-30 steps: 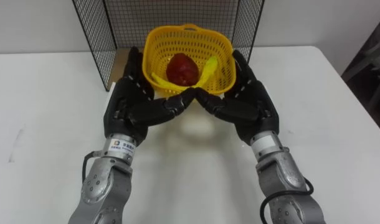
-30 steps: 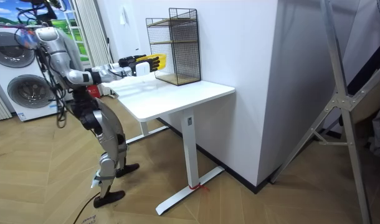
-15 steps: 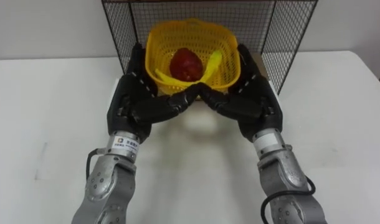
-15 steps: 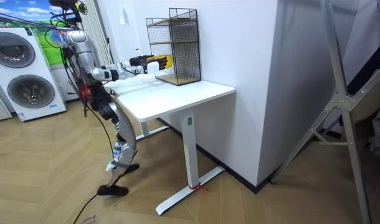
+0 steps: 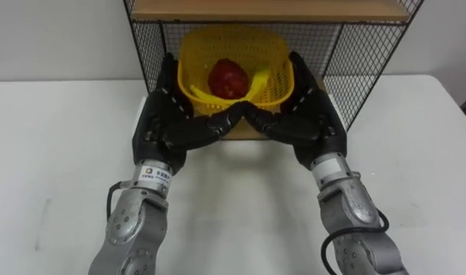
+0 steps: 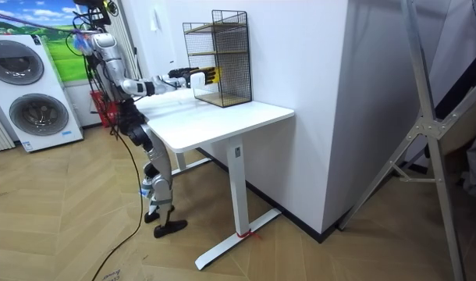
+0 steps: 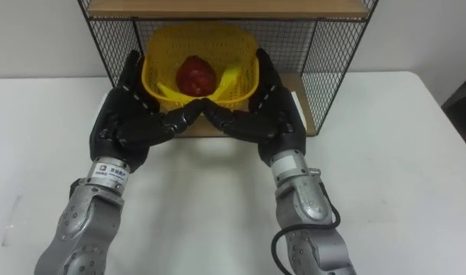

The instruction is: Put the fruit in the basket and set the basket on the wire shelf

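Note:
A yellow mesh basket holds a dark red fruit and a yellow banana. It is carried at the mouth of the black wire shelf, in the lower compartment under a wooden board. My left hand lies flat against the basket's left side. On the other side my right hand does the same. Both are open, fingers straight, thumbs meeting below the front rim. In the room view I stand at the white table, arms stretched to the shelf.
The shelf stands at the table's back edge against the wall, with mesh side walls close to each hand. White tabletop spreads left and right. Two washing machines stand behind me in the room view.
I have stepped closer to the table and reached forward. The basket, held between both hands, has gone from in front of the shelf into its lower compartment.

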